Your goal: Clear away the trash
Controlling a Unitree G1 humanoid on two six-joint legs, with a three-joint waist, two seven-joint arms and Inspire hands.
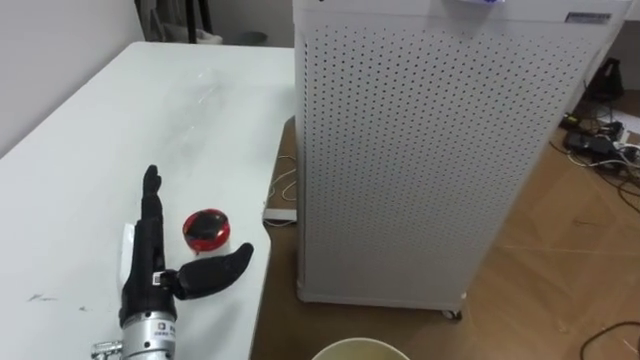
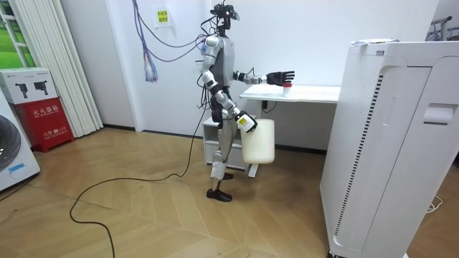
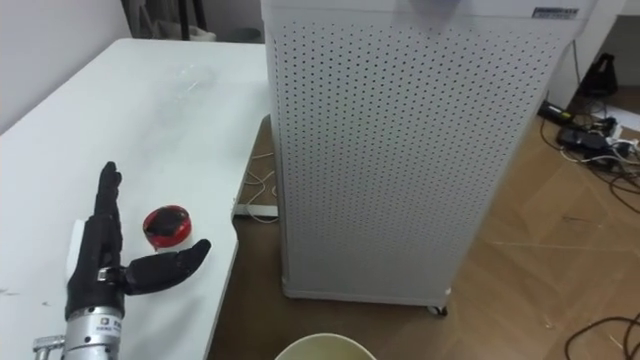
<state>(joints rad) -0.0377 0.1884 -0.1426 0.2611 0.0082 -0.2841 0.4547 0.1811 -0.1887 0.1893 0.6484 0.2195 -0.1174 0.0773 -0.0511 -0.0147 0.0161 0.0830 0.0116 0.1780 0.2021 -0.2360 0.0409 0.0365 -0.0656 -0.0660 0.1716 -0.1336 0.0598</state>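
Left hand (image 1: 150, 270) open flat over counter (image 1: 150, 110), holding nothing. Red round garbage (image 1: 206, 228) just beside thumb, near edge. Risk: closing fingers shove it off counter, past bin (image 1: 360, 349) below.

Jar with red-and-black lid (image 1: 206, 229) on white table (image 1: 80, 150); black robot hand (image 1: 148, 265); white cabinet (image 1: 430, 150) dotted with holes; cream bucket (image 1: 360, 350)
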